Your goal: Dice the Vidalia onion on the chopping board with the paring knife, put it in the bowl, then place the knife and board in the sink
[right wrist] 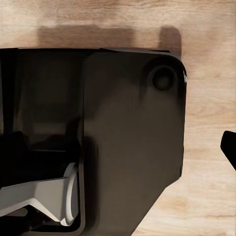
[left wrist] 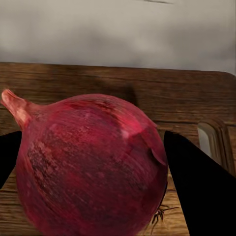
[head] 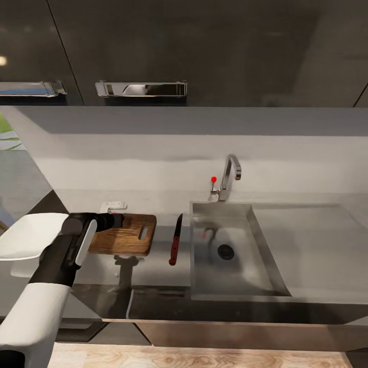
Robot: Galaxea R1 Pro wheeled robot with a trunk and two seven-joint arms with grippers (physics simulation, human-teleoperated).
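The Vidalia onion (left wrist: 93, 167), dark pink-red with a stubby stem, sits between the two black fingers (left wrist: 199, 187) of my left gripper (left wrist: 98, 169), just above the wooden chopping board (left wrist: 147, 93). In the head view my left gripper (head: 115, 221) reaches over the left part of the chopping board (head: 130, 237), and the arm hides the onion there. The paring knife (head: 175, 240) lies on the countertop (head: 153, 271) between board and sink (head: 240, 278), blade pointing away. The white bowl (head: 25, 237) stands at far left. One dark fingertip (right wrist: 229, 147) of the right gripper shows.
The chrome tap (head: 231, 176) with its red knob (head: 213, 179) stands behind the basin, and the flat drainboard (head: 312, 245) extends right. Dark wall cabinets hang above. The right wrist view looks down on the robot's black base (right wrist: 123, 137) and wooden floor.
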